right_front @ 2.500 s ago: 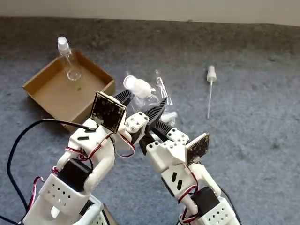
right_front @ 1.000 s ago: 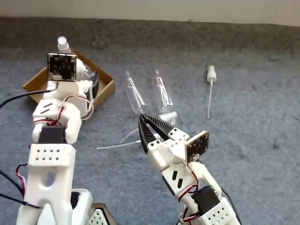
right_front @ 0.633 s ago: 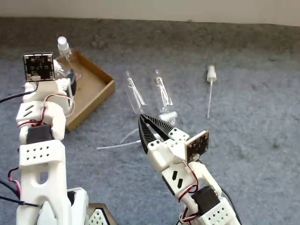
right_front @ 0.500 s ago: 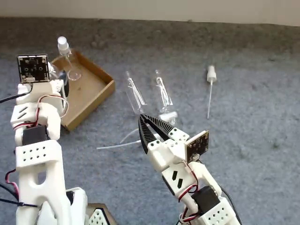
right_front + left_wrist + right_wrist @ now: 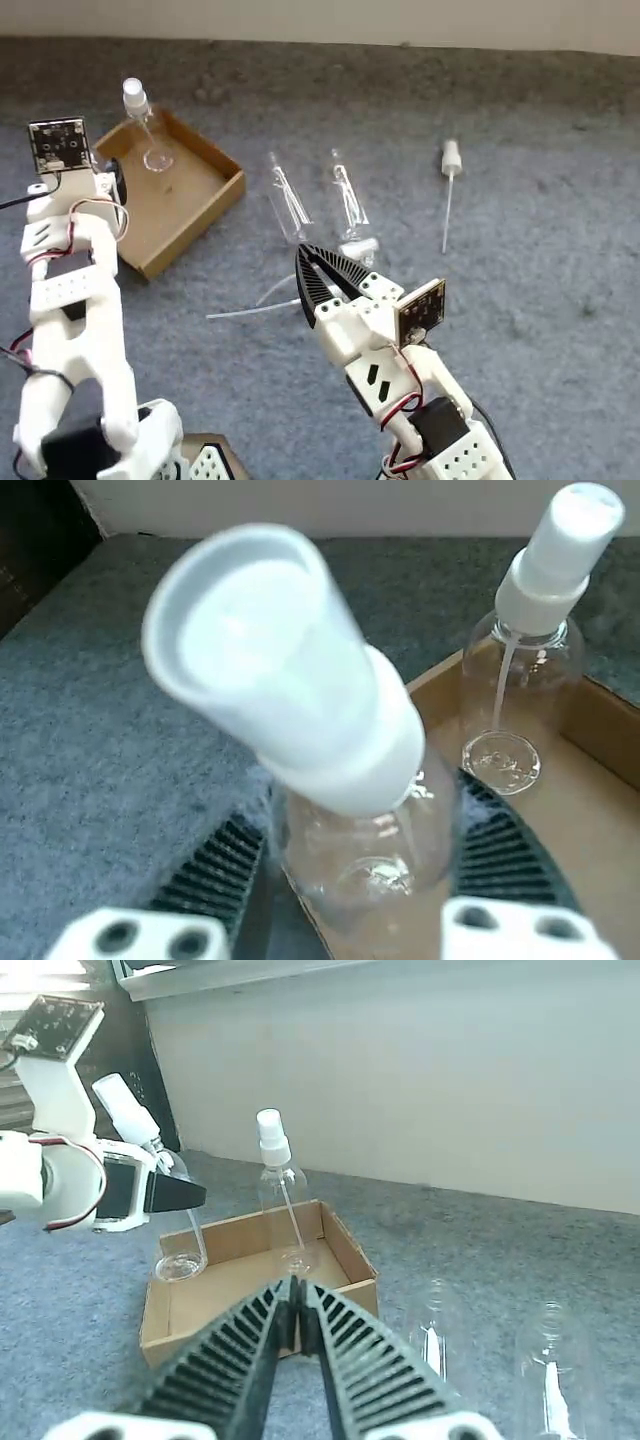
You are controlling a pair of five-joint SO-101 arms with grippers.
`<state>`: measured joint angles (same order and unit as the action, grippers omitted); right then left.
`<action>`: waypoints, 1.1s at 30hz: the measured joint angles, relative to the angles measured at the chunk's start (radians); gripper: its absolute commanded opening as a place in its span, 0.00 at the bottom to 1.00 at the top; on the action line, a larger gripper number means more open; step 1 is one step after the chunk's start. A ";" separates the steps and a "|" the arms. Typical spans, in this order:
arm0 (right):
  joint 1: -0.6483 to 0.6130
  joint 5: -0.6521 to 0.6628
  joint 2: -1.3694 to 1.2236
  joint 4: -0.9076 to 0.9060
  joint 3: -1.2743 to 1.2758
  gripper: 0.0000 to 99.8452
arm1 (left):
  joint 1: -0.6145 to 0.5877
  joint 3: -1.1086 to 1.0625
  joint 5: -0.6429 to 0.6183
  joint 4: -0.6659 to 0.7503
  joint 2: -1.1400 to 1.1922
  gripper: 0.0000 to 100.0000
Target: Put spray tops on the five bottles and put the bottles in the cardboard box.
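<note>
My left gripper point(image 5: 358, 872) is shut on a clear bottle point(image 5: 350, 830) capped with a white spray top point(image 5: 275, 655), held tilted over the near-left edge of the cardboard box point(image 5: 195, 205). A second capped bottle point(image 5: 143, 125) stands upright in the box's far corner. Two bare clear bottles point(image 5: 288, 200) point(image 5: 347, 198) lie on the carpet right of the box. One loose spray top point(image 5: 450, 165) lies farther right, another point(image 5: 360, 247) just by my right gripper point(image 5: 303, 254), which is shut and holds nothing.
Grey carpet point(image 5: 540, 260) covers the whole table, with open room at the right and front. A thin white dip tube point(image 5: 250, 305) lies left of the right arm. A pale wall point(image 5: 450, 1080) runs behind the box.
The left arm has swung from the middle to the left, carrying the capped bottle over the box's left side. The right arm has not moved since a second ago.
</note>
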<state>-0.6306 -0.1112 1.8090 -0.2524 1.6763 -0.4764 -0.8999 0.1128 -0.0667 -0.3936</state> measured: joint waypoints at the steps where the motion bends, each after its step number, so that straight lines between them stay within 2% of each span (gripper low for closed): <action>1: 0.000 0.000 0.000 0.000 0.000 0.01 | 0.000 0.000 0.000 0.023 0.018 0.07; 10: 0.000 0.000 0.000 0.000 0.000 0.01 | 0.000 0.000 0.000 0.173 0.120 0.07; 24: 0.000 0.000 0.000 0.000 0.000 0.01 | -0.005 0.181 0.000 0.184 0.402 0.07; 30: 0.000 0.000 0.000 0.000 0.000 0.01 | -0.005 0.265 -0.120 0.184 0.482 0.07; 33: 0.000 0.000 0.000 0.000 0.000 0.01 | -0.005 0.304 -0.140 0.184 0.523 0.07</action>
<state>-0.6306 -0.1112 1.8090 -0.2524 1.6763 -0.4810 -0.5961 -0.0269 0.1174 0.1297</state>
